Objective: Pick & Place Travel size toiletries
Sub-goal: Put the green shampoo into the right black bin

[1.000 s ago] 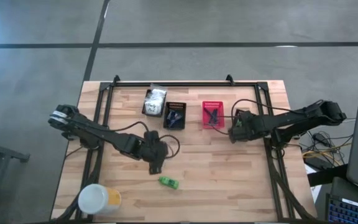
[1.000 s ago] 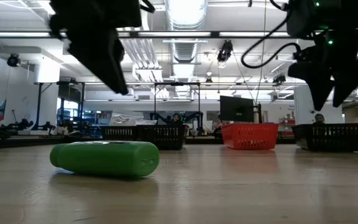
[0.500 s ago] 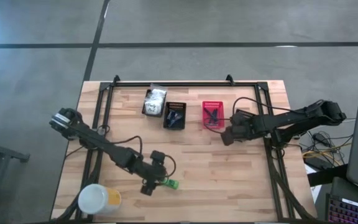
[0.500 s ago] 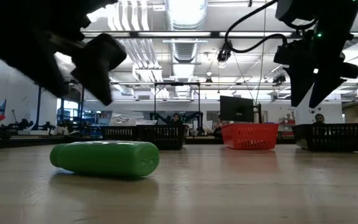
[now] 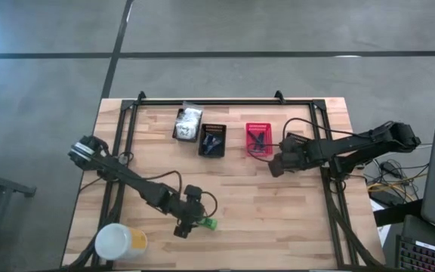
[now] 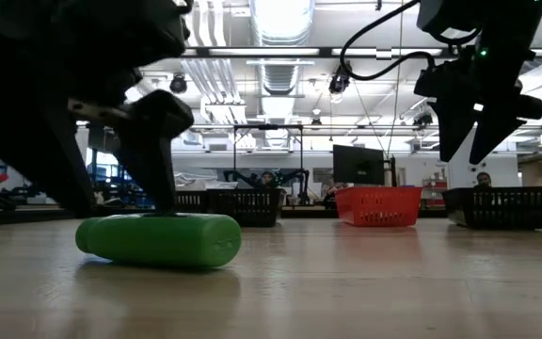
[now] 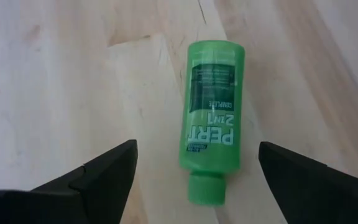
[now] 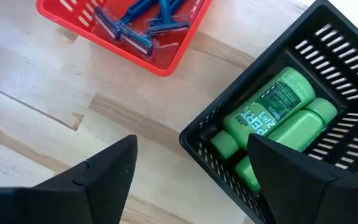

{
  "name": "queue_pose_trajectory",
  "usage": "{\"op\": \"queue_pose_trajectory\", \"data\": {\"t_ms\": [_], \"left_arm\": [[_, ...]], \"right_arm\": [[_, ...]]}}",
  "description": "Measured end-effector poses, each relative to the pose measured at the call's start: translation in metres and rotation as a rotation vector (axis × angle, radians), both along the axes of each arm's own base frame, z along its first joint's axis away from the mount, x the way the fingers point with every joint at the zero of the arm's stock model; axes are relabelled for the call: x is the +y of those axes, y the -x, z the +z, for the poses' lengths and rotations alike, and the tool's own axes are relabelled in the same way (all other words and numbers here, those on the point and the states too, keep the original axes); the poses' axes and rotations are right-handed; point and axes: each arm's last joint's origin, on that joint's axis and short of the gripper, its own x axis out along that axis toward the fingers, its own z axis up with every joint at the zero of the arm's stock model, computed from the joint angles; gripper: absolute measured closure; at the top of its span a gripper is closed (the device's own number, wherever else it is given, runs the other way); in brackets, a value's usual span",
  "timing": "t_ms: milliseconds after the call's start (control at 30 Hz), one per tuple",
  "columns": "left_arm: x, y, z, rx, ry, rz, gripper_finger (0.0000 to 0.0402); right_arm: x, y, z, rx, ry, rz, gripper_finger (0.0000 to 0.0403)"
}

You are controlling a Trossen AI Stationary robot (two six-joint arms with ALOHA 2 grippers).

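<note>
The left hand [image 5: 190, 224] is down low over the near part of the tabletop [image 5: 278, 211], right at the green bottle [image 5: 207, 223] lying on its side there. From its own wrist camera the two dark fingers [image 7: 107, 171] stand wide apart, one on each side of the bottle [image 7: 211, 127], and neither one is touching it; the cap end points back toward the hand. Seen from table height, the fingers reach down just behind the bottle [image 6: 158, 239], tips close to the wood, and the bottle lies flat, held by nothing.

Over on the far side, the right hand [image 5: 276, 163] hangs in the air just beside the red basket [image 5: 258, 140], fingers spread open and empty. Its wrist camera looks down past them at that red basket [image 8: 166, 59], which holds blue razors [image 8: 143, 25], and at a black basket [image 8: 328, 81] with more green bottles [image 8: 272, 118] packed inside.

From above, another black basket [image 5: 212, 140] sits between the red one and a third basket [image 5: 186, 127] stuffed with white packets [image 5: 189, 118], all three in a row toward the back of the tabletop. At the near left corner stands a big white-and-yellow tub [image 5: 118, 242], well apart from everything else.
</note>
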Motion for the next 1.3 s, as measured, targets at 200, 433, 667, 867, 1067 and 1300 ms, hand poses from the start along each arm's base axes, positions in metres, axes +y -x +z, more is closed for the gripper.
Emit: {"op": "queue_pose_trajectory", "data": {"t_ms": [200,433,667,867,1067,1300], "left_arm": [[0.0,-0.005,-0.014,0.025,-0.013,0.023,0.0064],[-0.001,-0.008,-0.02,0.032,0.007,0.029,0.0083],[-0.004,-0.014,-0.028,0.012,0.029,0.026,0.0152],[-0.005,-0.015,-0.03,0.02,0.045,0.041,0.022],[-0.001,-0.009,-0.016,0.028,0.091,0.131,0.0246],[0.014,0.0,0.024,-0.164,-0.093,0.274,0.0246]], "right_arm": [[0.0,0.0,0.0,-0.003,-0.001,0.001,0.0096],[0.0,0.0,0.0,-0.012,-0.02,-0.019,0.0112],[0.001,-0.001,0.0,-0.012,-0.017,0.002,0.0137],[0.002,-0.001,-0.001,-0.021,-0.06,-0.016,0.0161],[0.013,-0.008,0.003,-0.097,-0.096,0.052,0.0184],[0.028,-0.04,0.019,-0.453,-0.258,0.23,0.0195]]}}
